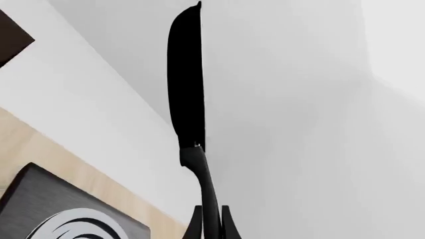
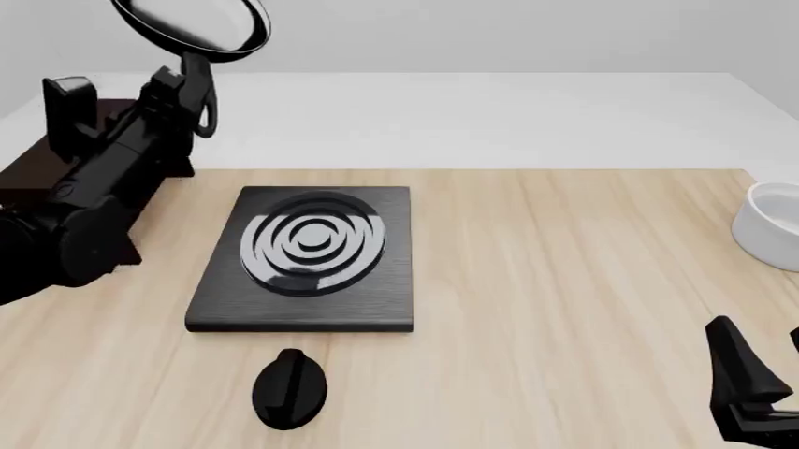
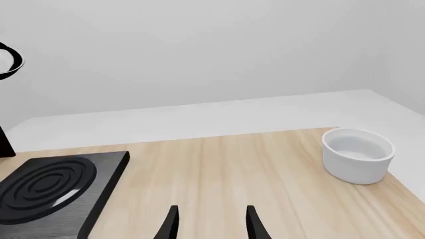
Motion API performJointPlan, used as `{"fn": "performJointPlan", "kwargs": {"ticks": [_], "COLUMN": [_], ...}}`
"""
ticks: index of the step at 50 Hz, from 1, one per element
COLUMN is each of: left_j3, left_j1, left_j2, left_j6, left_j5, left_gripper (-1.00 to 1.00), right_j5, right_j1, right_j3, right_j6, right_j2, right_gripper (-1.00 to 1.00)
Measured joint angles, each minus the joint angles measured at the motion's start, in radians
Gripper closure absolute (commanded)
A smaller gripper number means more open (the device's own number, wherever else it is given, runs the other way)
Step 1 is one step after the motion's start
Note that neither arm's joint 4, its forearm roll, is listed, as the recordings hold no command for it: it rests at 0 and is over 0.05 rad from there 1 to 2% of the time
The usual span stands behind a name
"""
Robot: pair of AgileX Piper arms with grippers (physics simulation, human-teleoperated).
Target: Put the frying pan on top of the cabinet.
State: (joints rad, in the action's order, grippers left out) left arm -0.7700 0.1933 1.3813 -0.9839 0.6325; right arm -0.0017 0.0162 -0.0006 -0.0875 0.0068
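Note:
The frying pan (image 2: 190,22) is held high in the air at the far left, tilted, with its glossy inside facing me. My left gripper (image 2: 187,92) is shut on its long black handle (image 2: 200,70). In the left wrist view the pan (image 1: 186,74) shows edge-on, with the handle running down between my fingers (image 1: 196,221). The dark brown cabinet (image 2: 28,171) stands at the left edge, mostly hidden behind my left arm; the pan is above its far side. A corner of the cabinet shows in the left wrist view (image 1: 10,42). My right gripper (image 2: 764,379) is open and empty at the near right.
A flat black stove plate (image 2: 306,257) with grey rings lies left of centre. A small black knob (image 2: 290,388) sits in front of it. A white bowl (image 2: 774,224) stands at the right edge, and also shows in the right wrist view (image 3: 357,155).

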Motion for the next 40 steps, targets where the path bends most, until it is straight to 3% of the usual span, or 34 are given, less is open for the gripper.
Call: {"fn": "performJointPlan", "kwargs": {"ticks": [22, 40], "left_j3": [0.086, 0.084], "left_j1": [-0.206, -0.298], "left_j2": [0.015, 0.097], "left_j6": [-0.131, -0.197], "left_j5": [0.084, 0.136], "left_gripper": [1.00, 1.00], "right_j5": [0.002, 0.002], "right_j1": [-0.003, -0.008], "right_j3": [0.000, 0.000], "right_j6": [0.008, 0.015], "right_j2": [0.000, 0.002], "right_gripper": [-1.00, -1.00]}}
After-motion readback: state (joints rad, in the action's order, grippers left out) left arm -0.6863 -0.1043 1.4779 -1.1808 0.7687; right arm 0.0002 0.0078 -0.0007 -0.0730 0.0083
